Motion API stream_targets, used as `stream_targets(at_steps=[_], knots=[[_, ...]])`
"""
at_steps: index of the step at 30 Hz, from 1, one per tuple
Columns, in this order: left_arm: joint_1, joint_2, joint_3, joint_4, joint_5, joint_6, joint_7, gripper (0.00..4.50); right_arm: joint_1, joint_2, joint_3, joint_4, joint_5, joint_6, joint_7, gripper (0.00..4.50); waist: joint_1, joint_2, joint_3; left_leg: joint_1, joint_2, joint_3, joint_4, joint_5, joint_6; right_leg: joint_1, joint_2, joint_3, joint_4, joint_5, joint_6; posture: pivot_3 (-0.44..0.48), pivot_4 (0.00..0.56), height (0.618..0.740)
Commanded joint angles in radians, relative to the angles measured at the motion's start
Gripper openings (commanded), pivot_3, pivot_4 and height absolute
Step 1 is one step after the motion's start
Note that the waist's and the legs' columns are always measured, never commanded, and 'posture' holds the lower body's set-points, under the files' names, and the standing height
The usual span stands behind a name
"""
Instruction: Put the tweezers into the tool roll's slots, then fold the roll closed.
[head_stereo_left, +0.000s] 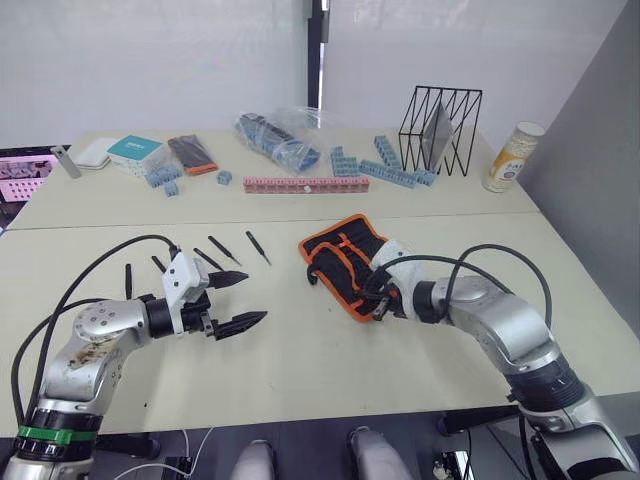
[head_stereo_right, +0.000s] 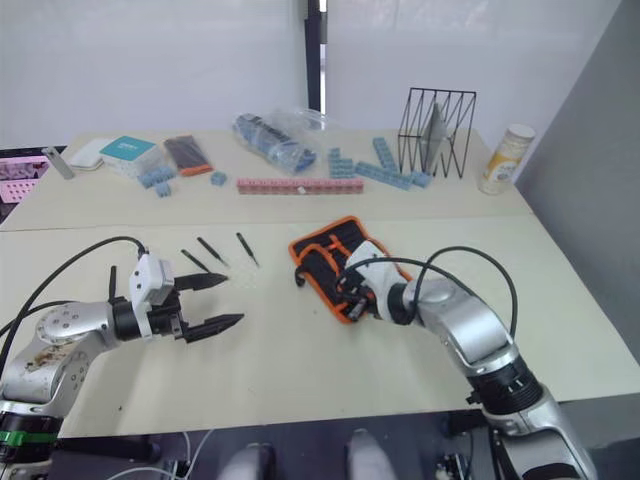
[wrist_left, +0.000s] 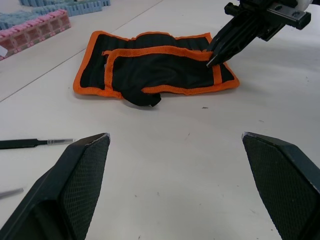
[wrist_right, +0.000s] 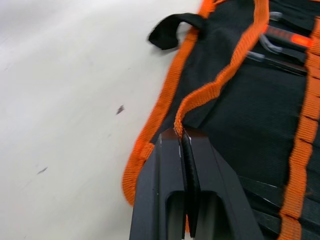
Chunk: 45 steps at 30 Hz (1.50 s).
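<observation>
Right gripper (wrist_right: 186, 137): black fingers pressed together, pinching the orange-trimmed flap edge of the black fabric tool roll (head_stereo_left: 345, 256), which lies partly folded on the beige table (head_stereo_left: 330, 350), directly under the fingertips. Fabric looks soft and limp; it will likely sag and drag, so the stitched orange trim seems the firmest hold.

Left gripper (head_stereo_left: 233, 298): fingers spread wide, holding nothing. Slim black pointed metal tweezers (head_stereo_left: 258, 247) lie loose just beyond it; light and thin, likely slippery. Pinch mid-shaft.
</observation>
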Motion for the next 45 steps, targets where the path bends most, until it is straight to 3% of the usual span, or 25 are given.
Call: stream_targets(at_steps=[1, 5, 13, 18, 25, 28, 34, 39, 45], knots=[[-0.064, -0.003, -0.03, 0.049, 0.046, -0.046, -0.014, 4.5, -0.007, -0.004, 0.023, -0.052, -0.023, -0.05, 0.031, 0.06, 0.001, 0.0, 0.0, 0.0, 0.0, 0.0, 0.0, 0.0, 0.0, 0.0, 0.0, 0.0, 0.0, 0.0, 0.0, 0.0, 0.15, 0.737], [-0.19, -0.02, -0.09, 0.171, 0.112, -0.083, -0.029, 4.5, 0.0, 0.002, 0.045, -0.079, -0.043, -0.072, 0.05, 0.06, 0.004, 0.0, 0.0, 0.0, 0.0, 0.0, 0.001, 0.0, 0.0, 0.0, 0.0, 0.0, 0.0, 0.0, 0.0, 0.0, 0.15, 0.737], [-0.485, -0.139, -0.231, 0.534, 0.276, -0.324, -0.112, 4.5, 0.035, 0.003, 0.035, -0.094, -0.059, -0.073, 0.053, 0.06, 0.027, -0.001, 0.0, -0.001, -0.001, -0.001, 0.002, 0.0, 0.0, 0.0, 0.0, 0.0, 0.0, 0.001, 0.001, 0.0, 0.15, 0.737], [-0.646, -0.219, -0.307, 0.817, 0.408, -0.542, -0.107, 4.5, 0.049, -0.002, 0.024, -0.1, -0.065, -0.069, 0.048, 0.06, 0.032, -0.001, 0.0, -0.003, -0.002, -0.002, 0.002, 0.0, 0.0, 0.001, 0.0, 0.0, 0.0, 0.001, 0.002, 0.0, 0.15, 0.737], [-0.795, -0.31, -0.352, 1.071, 0.536, -0.762, -0.041, 4.5, 0.072, 0.016, -0.022, -0.132, -0.045, -0.018, 0.022, 0.06, 0.034, -0.001, 0.0, -0.005, -0.002, -0.003, 0.003, 0.0, 0.0, 0.0, 0.0, -0.001, 0.0, 0.001, 0.003, 0.0, 0.15, 0.737], [-0.834, -0.337, -0.358, 1.146, 0.577, -0.838, 0.007, 3.72, 0.08, 0.02, -0.038, -0.144, -0.041, 0.002, 0.009, 0.0, 0.035, -0.001, 0.0, -0.005, -0.002, -0.003, 0.003, 0.0, 0.0, 0.0, 0.0, -0.001, 0.0, 0.002, 0.003, 0.0, 0.15, 0.737], [-0.872, -0.331, -0.42, 1.229, 0.711, -0.978, 0.114, 1.75, 0.088, 0.024, -0.07, -0.151, -0.029, 0.032, -0.009, 0.0, 0.035, -0.001, 0.0, -0.005, -0.003, -0.004, 0.004, 0.0, 0.0, 0.0, 0.0, -0.001, 0.0, 0.002, 0.003, 0.0, 0.15, 0.737], [-0.892, -0.326, -0.41, 1.232, 0.723, -1.067, 0.139, 0.04, 0.097, -0.001, -0.085, -0.162, -0.032, 0.043, -0.01, 0.0, 0.039, -0.001, 0.0, -0.005, -0.003, -0.004, 0.004, 0.0, 0.0, 0.0, 0.0, -0.001, 0.0, 0.002, 0.003, 0.0, 0.15, 0.737], [-0.879, -0.278, -0.411, 1.207, 0.714, -1.164, 0.083, 0.01, 0.095, -0.029, -0.108, -0.22, -0.006, 0.088, 0.006, 0.0, 0.039, -0.001, 0.0, -0.005, -0.003, -0.004, 0.004, 0.0, 0.0, 0.0, 0.0, -0.001, 0.001, 0.002, 0.004, 0.0, 0.15, 0.737]])
